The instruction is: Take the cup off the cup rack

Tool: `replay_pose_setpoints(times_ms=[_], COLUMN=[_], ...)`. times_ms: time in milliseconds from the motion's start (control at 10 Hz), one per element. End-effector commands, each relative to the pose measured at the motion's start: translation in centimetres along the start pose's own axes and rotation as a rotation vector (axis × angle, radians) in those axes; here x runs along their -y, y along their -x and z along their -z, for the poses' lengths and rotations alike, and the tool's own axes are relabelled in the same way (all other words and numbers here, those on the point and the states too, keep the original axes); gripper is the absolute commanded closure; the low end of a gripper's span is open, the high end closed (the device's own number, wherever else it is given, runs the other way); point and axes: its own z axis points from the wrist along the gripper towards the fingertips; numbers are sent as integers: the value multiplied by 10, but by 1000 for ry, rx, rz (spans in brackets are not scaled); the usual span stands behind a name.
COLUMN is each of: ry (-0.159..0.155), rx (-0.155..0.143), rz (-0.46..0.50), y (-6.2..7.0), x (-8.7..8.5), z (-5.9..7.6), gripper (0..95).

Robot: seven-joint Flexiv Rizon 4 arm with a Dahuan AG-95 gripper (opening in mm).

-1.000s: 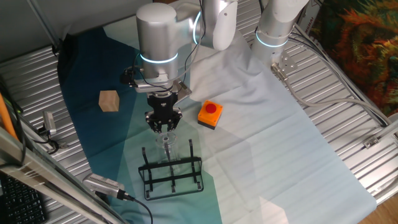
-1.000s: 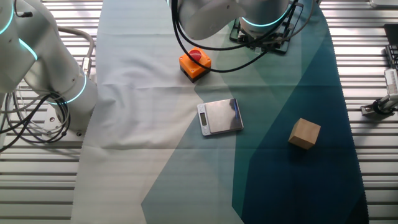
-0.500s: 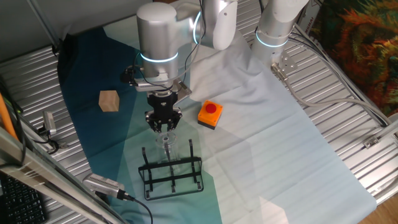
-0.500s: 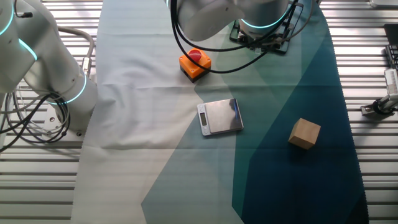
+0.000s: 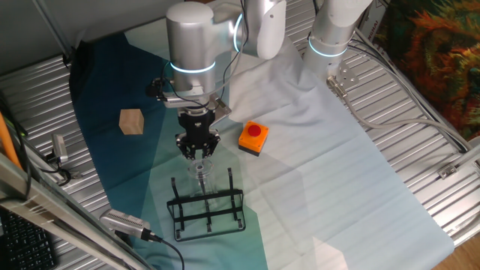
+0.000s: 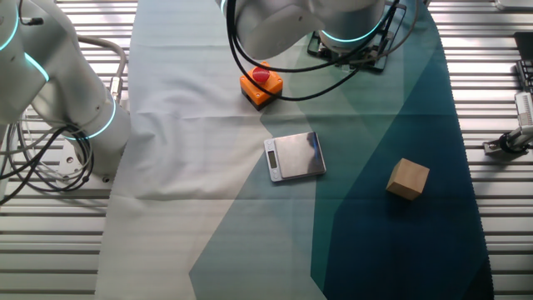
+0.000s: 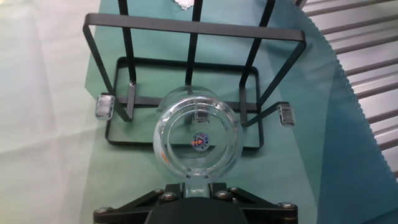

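The cup fills the middle of my hand view, its round glass form seen end-on with a small printed mark at its centre, directly over the cup rack, whose frame and prongs spread from nine to three o'clock behind it. From one fixed view it shows as a faint clear shape just under the gripper, reaching down into the rack and, by my reading, still on the prongs. The gripper looks pinched on the cup's near end, and the fingers themselves show at the bottom of the hand view. I judge the lift is yet to start. To do it well I go straight up, slow, no tilt, until the glass is clear of every prong, then carry it away toward twelve o'clock, short of the orange button box.
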Motion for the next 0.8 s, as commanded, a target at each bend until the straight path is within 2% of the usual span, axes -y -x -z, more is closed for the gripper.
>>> replay_pose_setpoints(times_ms=[100, 800], ry=[-5, -17], rx=[0, 13], rz=[-5, -11], y=[1, 0], x=[0, -1], z=[-1, -6], gripper=[760, 760])
